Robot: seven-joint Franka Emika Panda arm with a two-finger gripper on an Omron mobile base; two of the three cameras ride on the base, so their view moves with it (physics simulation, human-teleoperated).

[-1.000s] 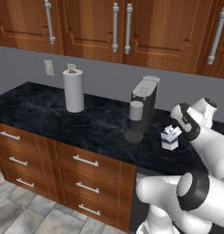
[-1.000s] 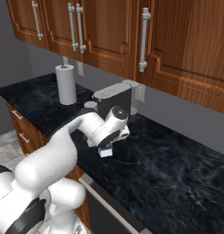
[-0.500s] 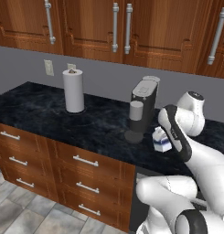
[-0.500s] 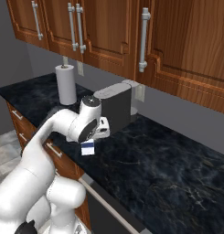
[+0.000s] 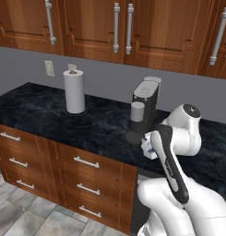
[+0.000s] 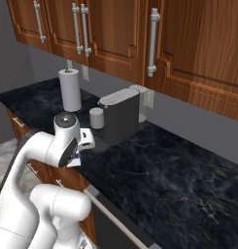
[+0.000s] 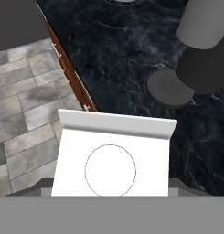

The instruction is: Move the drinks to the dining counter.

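On the black counter (image 5: 50, 110) under the wooden wall cupboards (image 5: 133, 27) there stood 1 coffee machine (image 5: 145, 103) and 1 paper-towel roll (image 5: 74, 91). The machine's grey spout head sat above its round drip tray (image 7: 170, 87). 1 carton (image 7: 112, 157) was in view.

The small white-and-blue gabled carton was up off the counter, in the gripper (image 6: 77, 156). In the hand view its white sloped top with a thin circle outline sat right at the bottom centre, where the fingertips would be, its folded ridge pointing away from the camera. The fingers themselves showed on either side of it. In the left base view a corner of the carton showed just left of the black-striped forearm, near the counter's front edge and just right of the drip tray. In the right base view a sliver of blue and white peeked out below the wrist — near side of the counter, left of the coffee machine.

The jaws stood partly apart and closed on the carton's sides (judged from how it filled the space between them and hung clear of the counter).

Below the carton the hand view showed the counter's brown front edge and the grey tiled floor (image 7: 26, 100) on the left, dark marble on the right.

The paper-towel roll stood upright, well apart to the left, near the back wall — beside 2 wall outlets (image 5: 50, 68).
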